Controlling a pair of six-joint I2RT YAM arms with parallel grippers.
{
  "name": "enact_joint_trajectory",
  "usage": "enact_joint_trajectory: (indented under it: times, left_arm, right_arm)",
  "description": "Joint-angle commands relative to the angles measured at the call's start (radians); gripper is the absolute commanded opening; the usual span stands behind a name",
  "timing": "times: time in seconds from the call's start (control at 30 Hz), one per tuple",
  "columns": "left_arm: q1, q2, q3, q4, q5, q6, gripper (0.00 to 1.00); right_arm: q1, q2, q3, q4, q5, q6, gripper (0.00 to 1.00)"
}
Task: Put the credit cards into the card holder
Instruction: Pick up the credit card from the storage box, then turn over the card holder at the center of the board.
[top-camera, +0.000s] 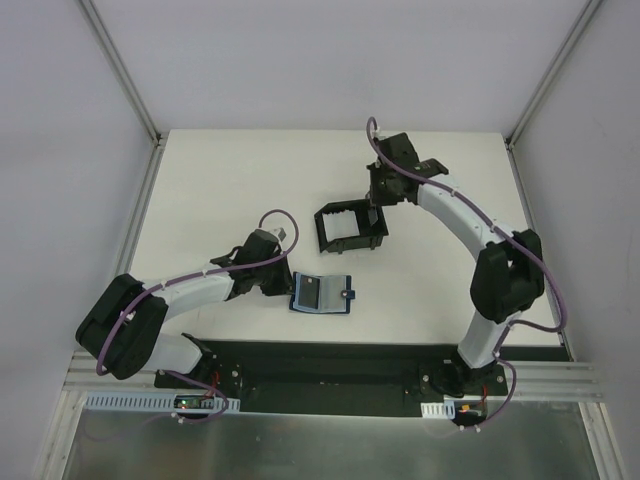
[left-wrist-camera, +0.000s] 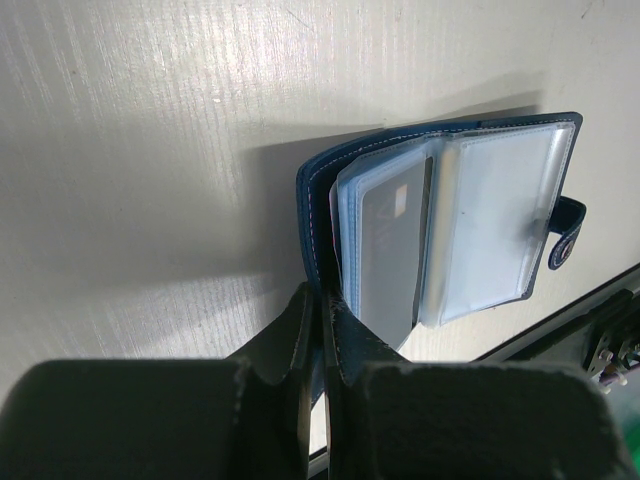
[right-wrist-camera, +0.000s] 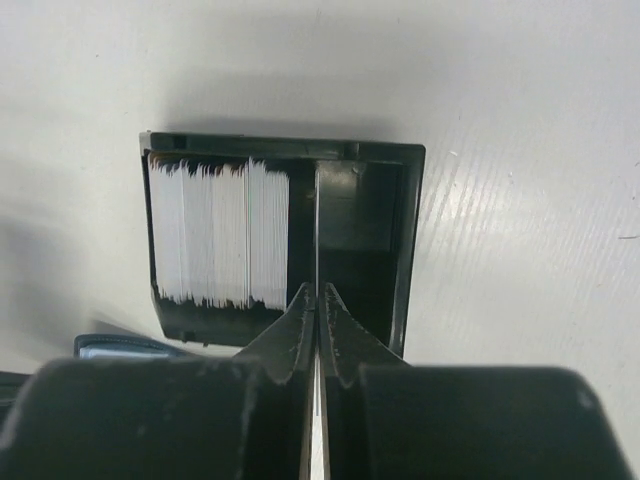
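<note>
Card holder (top-camera: 322, 293) lies open on surface (top-camera: 440, 300), left tool (left-wrist-camera: 318, 312) clamped shut on its navy cover edge. Credit cards (right-wrist-camera: 215, 235) stand stacked in one compartment of black tray (right-wrist-camera: 408, 240). Right tool (right-wrist-camera: 316, 298) closed, tips above tray's empty side; cannot tell if it pinches a card.

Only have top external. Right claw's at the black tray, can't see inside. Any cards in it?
Observer: Yes. The right wrist view shows a stack of credit cards standing on edge in the left half of the tray.
Operator: Claw got one?
Observer: Can't tell. The right claw is shut just beside the stack, with only a thin pale line between its pads.
Operator: And the left?
Observer: The left claw is shut on the navy cover of the open card holder.
</note>
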Motion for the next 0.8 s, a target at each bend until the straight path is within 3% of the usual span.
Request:
enact_joint_trajectory:
  times: [0.0, 0.23, 0.4, 0.53, 0.77]
  left_arm:
    - [-0.003, -0.021, 0.009, -0.008, 0.01, 0.028, 0.0]
    - [-0.003, -0.047, 0.003, -0.008, 0.002, 0.022, 0.0]
    - [-0.003, -0.08, -0.011, -0.008, 0.008, 0.018, 0.0]
    - [-0.005, -0.103, -0.026, -0.008, 0.01, 0.012, 0.0]
    - [-0.005, -0.143, -0.042, -0.001, 0.018, 0.019, 0.0]
  right_arm:
    - [0.008, -0.135, -0.055, -0.013, -0.007, -0.012, 0.0]
    - [0.085, -0.344, -0.287, 0.097, -0.099, 0.155, 0.0]
    - [0.253, -0.456, -0.548, 0.387, -0.083, 0.406, 0.0]
    - [0.391, -0.443, -0.632, 0.528, 0.063, 0.555, 0.0]
    - [0.48, -0.32, -0.622, 0.697, 0.082, 0.625, 0.0]
